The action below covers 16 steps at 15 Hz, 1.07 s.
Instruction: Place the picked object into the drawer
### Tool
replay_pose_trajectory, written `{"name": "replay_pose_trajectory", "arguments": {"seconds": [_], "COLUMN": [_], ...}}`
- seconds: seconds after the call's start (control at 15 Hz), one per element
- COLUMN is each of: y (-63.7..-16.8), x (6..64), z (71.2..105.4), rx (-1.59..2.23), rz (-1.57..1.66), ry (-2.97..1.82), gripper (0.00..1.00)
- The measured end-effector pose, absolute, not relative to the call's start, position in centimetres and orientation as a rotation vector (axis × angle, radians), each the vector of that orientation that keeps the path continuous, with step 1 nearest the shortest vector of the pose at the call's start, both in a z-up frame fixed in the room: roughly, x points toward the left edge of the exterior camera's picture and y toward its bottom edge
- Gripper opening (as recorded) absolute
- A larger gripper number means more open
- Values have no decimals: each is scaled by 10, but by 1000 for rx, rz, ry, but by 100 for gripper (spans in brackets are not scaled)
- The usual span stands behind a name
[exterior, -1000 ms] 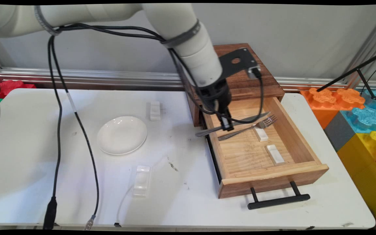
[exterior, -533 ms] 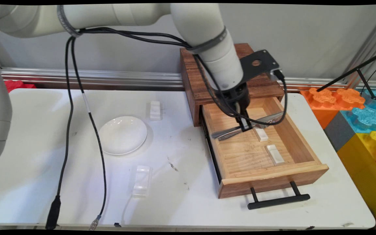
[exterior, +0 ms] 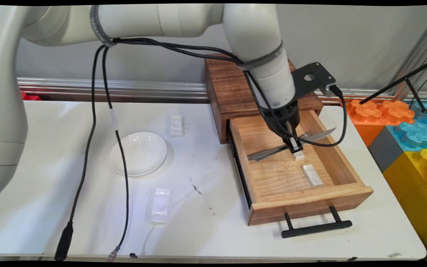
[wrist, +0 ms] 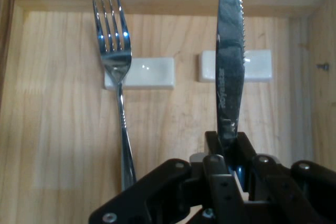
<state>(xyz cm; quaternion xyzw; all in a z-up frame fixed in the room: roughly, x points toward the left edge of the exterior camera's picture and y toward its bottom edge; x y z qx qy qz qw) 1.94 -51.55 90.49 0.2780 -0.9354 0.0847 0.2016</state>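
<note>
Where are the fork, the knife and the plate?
fork (wrist: 118, 66): hand view, just below its tines.
knife (wrist: 230, 61): hand view, middle of its blade, held in the tool (wrist: 229, 153).
plate (exterior: 138, 153): main view, its middle.

Gripper clamps knife beside fork (over 2 white rests).

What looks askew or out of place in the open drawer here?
Little stands out. The gripper holds the knife above the drawer, over the empty white rest. The fork lies with its neck on the other rest.
</note>
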Motion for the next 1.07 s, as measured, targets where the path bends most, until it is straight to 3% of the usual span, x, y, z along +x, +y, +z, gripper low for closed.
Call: {"name": "replay_pose_trajectory", "arguments": {"seconds": [1.07], "y": [-530], "x": [-9], "z": [868], "rx": [837], "rz": [238], "ry": [-2606], "gripper": [0]}}
